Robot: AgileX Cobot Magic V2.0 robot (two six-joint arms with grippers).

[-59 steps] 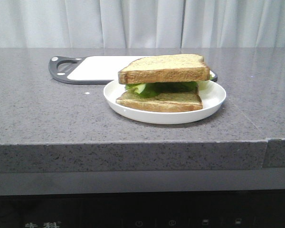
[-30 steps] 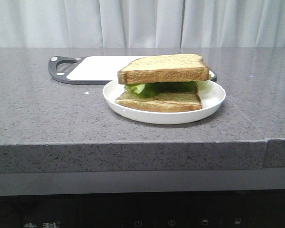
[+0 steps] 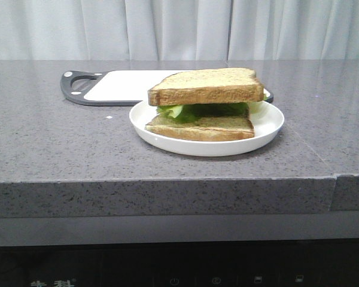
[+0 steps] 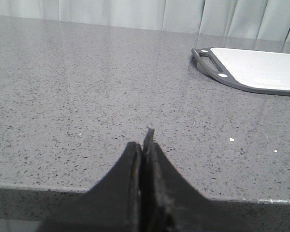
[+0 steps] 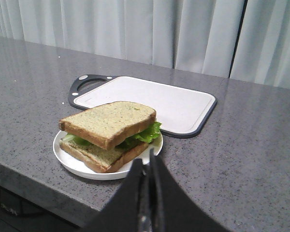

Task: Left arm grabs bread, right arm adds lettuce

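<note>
The bread point(image 3: 206, 86) is a thick tan slice lying on top of the green lettuce point(image 3: 197, 110), which rests on a thinner bottom slice point(image 3: 200, 127) on a white plate point(image 3: 269, 128). The stack also shows in the right wrist view: bread point(image 5: 108, 122), lettuce point(image 5: 145, 134). My right gripper point(image 5: 149, 159) is shut and empty, at the near edge of the counter, just short of the plate point(image 5: 72, 164). My left gripper point(image 4: 145, 142) is shut and empty, low at the counter's front edge, away from the plate. No arm shows in the front view.
A white cutting board with a dark rim and handle point(image 3: 116, 85) lies behind the plate; it shows in the left wrist view point(image 4: 261, 70) and the right wrist view point(image 5: 154, 99). The grey stone counter point(image 3: 54, 137) ends at a front edge. Curtains hang behind.
</note>
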